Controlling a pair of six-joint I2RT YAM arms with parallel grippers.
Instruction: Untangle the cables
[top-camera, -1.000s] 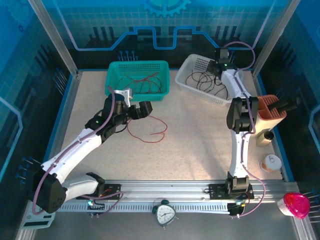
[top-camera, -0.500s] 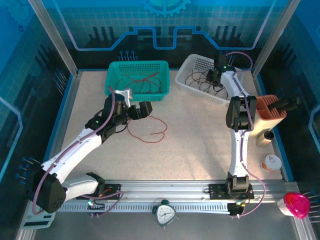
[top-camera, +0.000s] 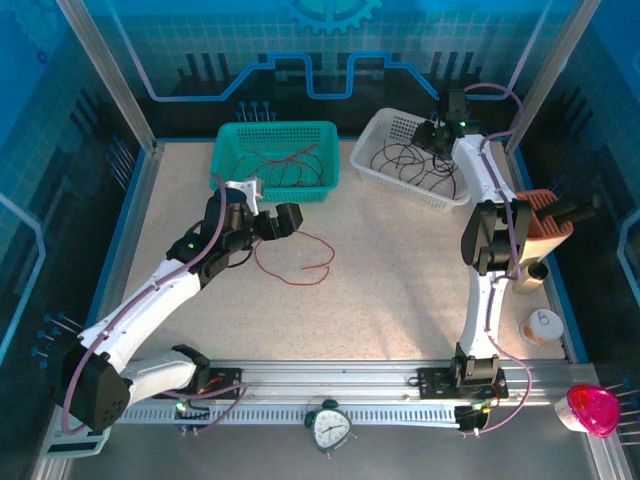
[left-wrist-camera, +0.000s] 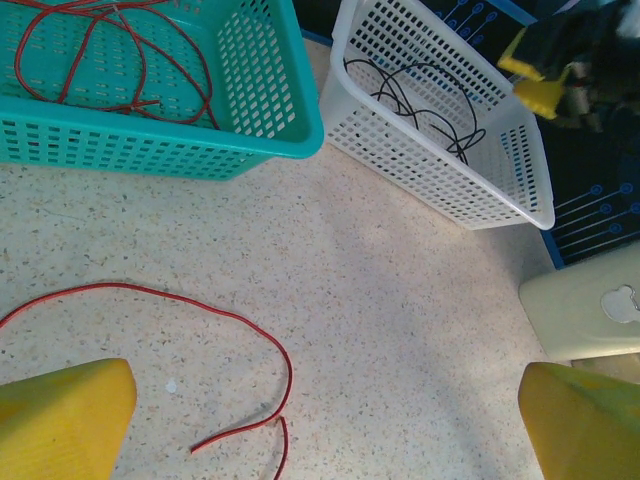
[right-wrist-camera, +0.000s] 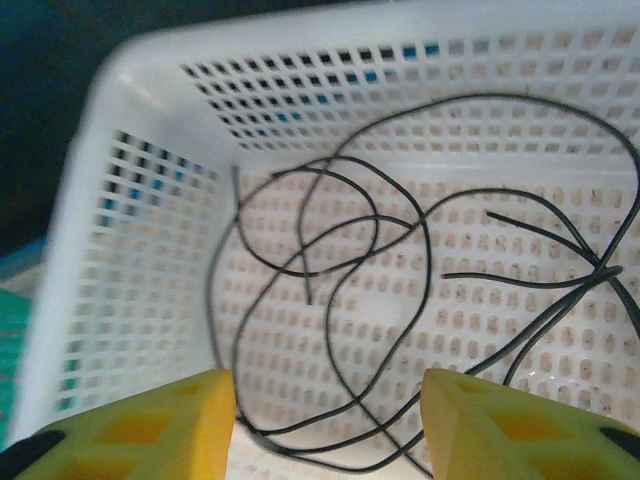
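The left end effector (top-camera: 284, 221) gapes wide; the right end effector (right-wrist-camera: 330, 420) stands parted.

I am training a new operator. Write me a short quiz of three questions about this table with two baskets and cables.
1. True or false: the thin black cables lie in the white perforated plastic basket.
2. The right gripper hovers over: A a teal basket, B the white basket, C an alarm clock.
3. Fill in: the single thin cable on the speckled table is ___ in colour.
Key: 1 true; 2 B; 3 dark red.

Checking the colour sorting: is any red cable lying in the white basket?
No, the white basket holds black cables alone.
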